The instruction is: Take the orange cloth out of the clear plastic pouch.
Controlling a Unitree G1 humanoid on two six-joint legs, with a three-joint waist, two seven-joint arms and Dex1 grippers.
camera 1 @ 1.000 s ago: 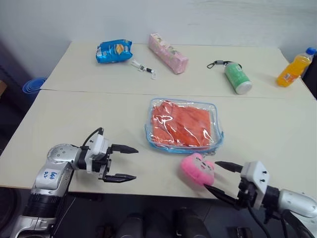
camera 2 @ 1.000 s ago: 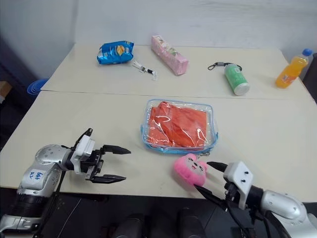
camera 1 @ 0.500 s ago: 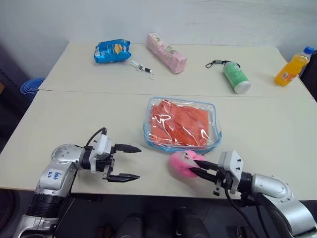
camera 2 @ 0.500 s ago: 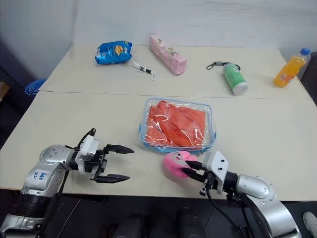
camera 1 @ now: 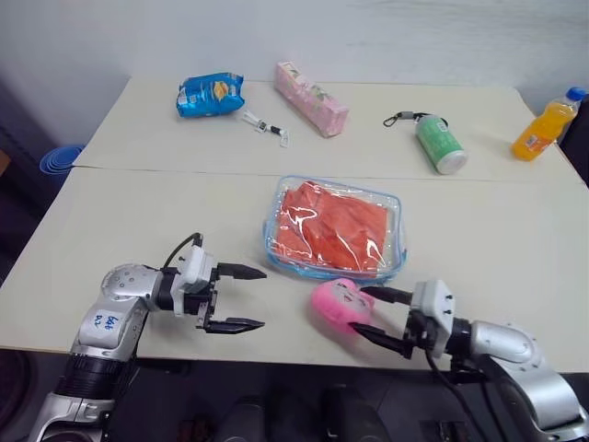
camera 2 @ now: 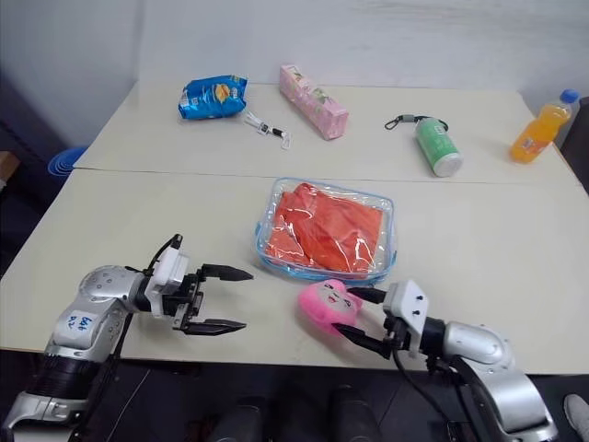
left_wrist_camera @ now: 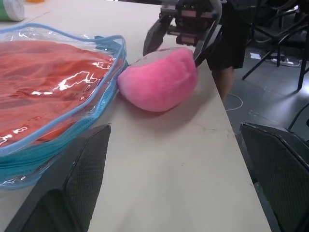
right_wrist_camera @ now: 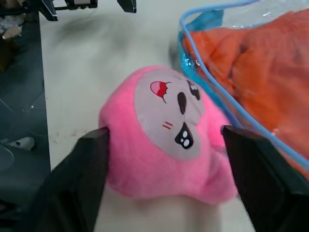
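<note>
The clear plastic pouch with blue zipper trim lies flat mid-table, and the wrinkled orange cloth is inside it. Its pink plush charm rests on the table at the pouch's near edge. My right gripper is open, level with the table, one finger on either side of the charm; whether the fingers touch the plush is unclear. To the left of the pouch my left gripper stands open and empty, pointing toward the charm from a short way off.
At the far side lie a blue snack bag, a pink packet, a small key clip, a green bottle and an orange drink bottle. Both grippers are close to the table's front edge.
My right gripper moved in, shut on the pink charm half a second ago and now stands open around it. The charm has shifted left. The left gripper stayed put.
</note>
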